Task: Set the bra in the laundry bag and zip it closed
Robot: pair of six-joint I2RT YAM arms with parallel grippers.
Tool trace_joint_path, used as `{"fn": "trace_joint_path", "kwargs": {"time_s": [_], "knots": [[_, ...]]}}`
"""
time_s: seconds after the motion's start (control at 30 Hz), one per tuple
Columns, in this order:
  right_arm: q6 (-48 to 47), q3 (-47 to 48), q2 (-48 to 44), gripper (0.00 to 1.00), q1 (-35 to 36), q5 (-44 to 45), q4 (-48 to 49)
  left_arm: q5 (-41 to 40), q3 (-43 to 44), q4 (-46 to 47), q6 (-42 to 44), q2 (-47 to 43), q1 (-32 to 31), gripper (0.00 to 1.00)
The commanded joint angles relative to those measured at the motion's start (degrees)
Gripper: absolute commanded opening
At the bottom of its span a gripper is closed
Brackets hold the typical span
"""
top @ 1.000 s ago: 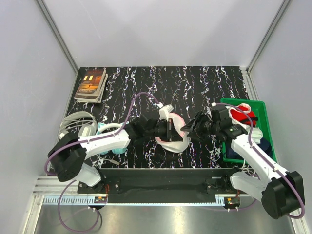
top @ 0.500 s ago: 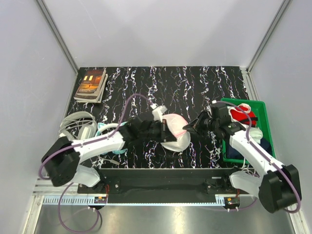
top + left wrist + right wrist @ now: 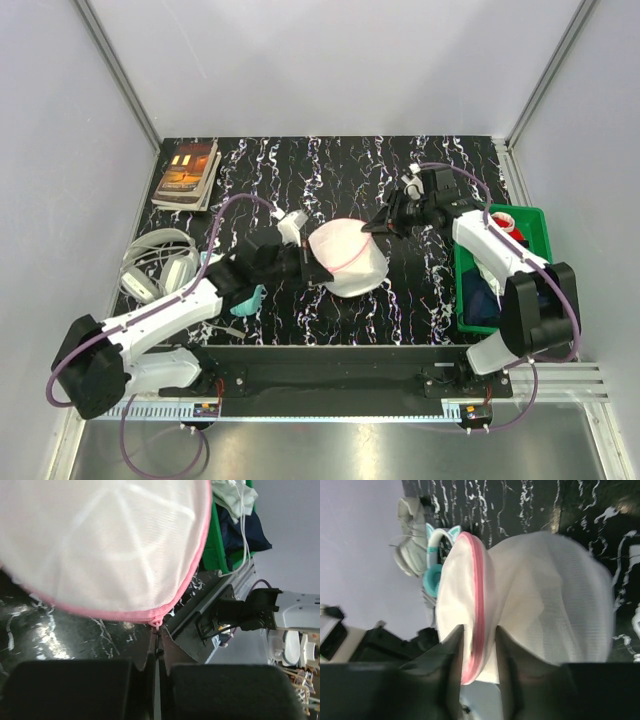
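Note:
The laundry bag is a round white mesh case with pink zip trim, its two halves folded together into one dome at the table's middle. My left gripper is at its left edge. In the left wrist view the left gripper is shut on the small pink zip pull under the bag. My right gripper is at the bag's far right rim. In the right wrist view the right gripper is slightly open around the pink-trimmed rim of the bag. The bra is hidden.
A green bin with red, white and dark clothes stands at the right. Books lie at the far left corner. White headphones and teal headphones sit at the left, near my left arm.
The bag's halves have stayed together in a dome. My left arm drew back to the left. The right gripper moved toward the far side and partly closed around the rim.

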Motion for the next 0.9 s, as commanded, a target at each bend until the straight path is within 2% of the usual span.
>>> {"fn": "trace_joint_path", "kwargs": {"time_s": [0.0,0.07,0.17,0.27,0.4,0.53,0.73,0.83,0.87], "knots": [[-1.97,1.69,0.89,0.50,-0.52,-1.20,-2.95,1.67,6.08,3.59,-0.42,4.79,-3.47,0.00],[-1.97,-0.15,-2.17,0.62,-0.61,3.98,-4.53,1.32,7.92,5.61,-1.30,7.35,-4.61,0.00],[-1.88,-5.33,-9.18,0.73,-0.35,11.01,-8.30,1.05,10.03,7.11,-2.18,12.44,-5.32,0.00],[-0.13,-9.63,-17.37,0.75,-0.52,14.28,-10.86,1.23,11.71,8.25,-2.35,15.00,-6.37,0.00],[5.14,-15.18,-24.68,0.74,-0.26,10.35,-11.14,1.49,13.12,9.04,-2.53,16.59,-7.86,0.00],[14.43,-20.02,-30.12,0.70,0.71,6.56,-4.91,1.14,14.17,9.31,-3.06,17.20,-9.53,0.00],[20.52,-22.83,-27.77,0.62,3.78,5.84,3.10,0.61,15.75,9.40,-3.50,18.35,-10.85,0.00],[22.81,-24.59,-27.15,0.53,3.96,6.98,7.66,0.87,16.11,9.40,-3.50,18.96,-11.38,0.00],[22.99,-24.60,-27.06,0.41,3.96,7.95,7.68,0.96,16.02,9.40,-3.50,19.14,-11.47,0.00]]}}
